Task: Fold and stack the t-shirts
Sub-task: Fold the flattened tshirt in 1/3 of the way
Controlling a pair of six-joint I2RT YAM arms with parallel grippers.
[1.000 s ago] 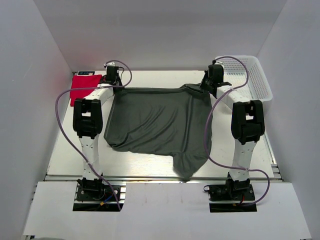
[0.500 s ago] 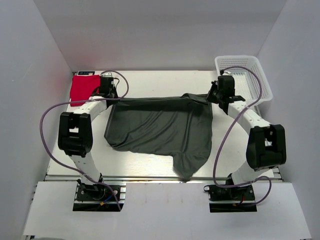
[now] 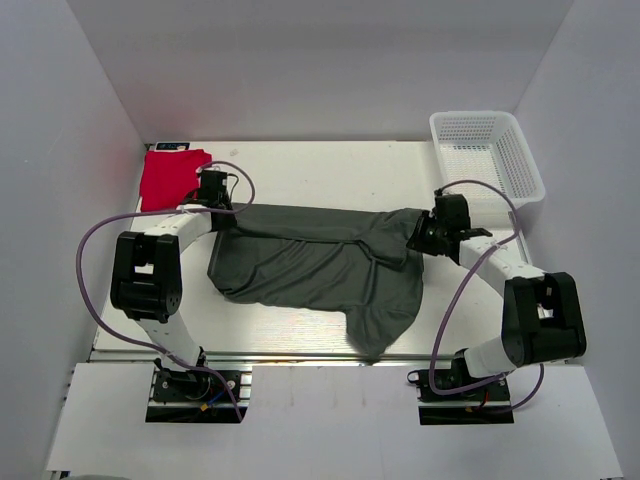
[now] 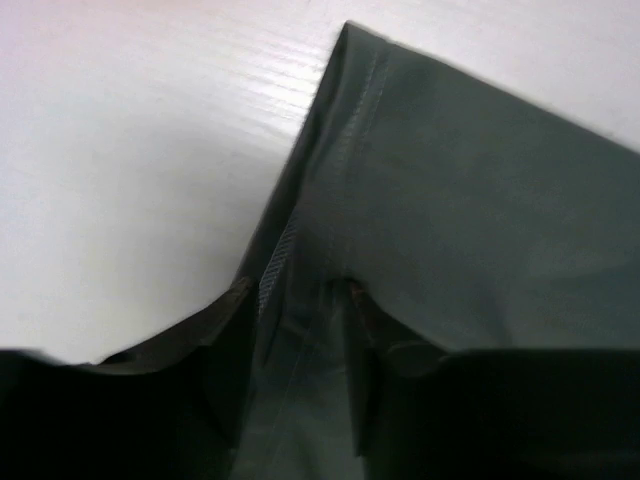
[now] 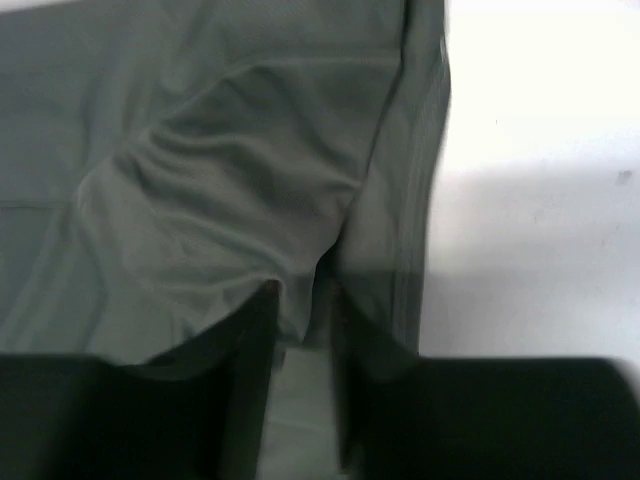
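Note:
The dark grey-green t-shirt (image 3: 320, 265) lies spread across the table's middle, its far edge folded toward me in a long band. My left gripper (image 3: 224, 208) rests low at that band's left corner. In the left wrist view its jaws (image 4: 300, 300) stand apart, with the shirt's hemmed corner (image 4: 330, 200) lying loose between them. My right gripper (image 3: 420, 238) sits at the band's right end. Its jaws (image 5: 305, 300) are parted too, with rumpled cloth (image 5: 200, 200) in the gap. The bright red t-shirt (image 3: 170, 178) lies folded at the far left.
A white mesh basket (image 3: 520, 160) stands at the far right corner. A flap of the dark shirt (image 3: 378, 335) hangs toward the table's near edge. White walls close in both sides and the back.
Both arms pulled the shirt's far edge toward the near side, folding it over the body. Both grippers' jaws, shut on the cloth before, now stand apart.

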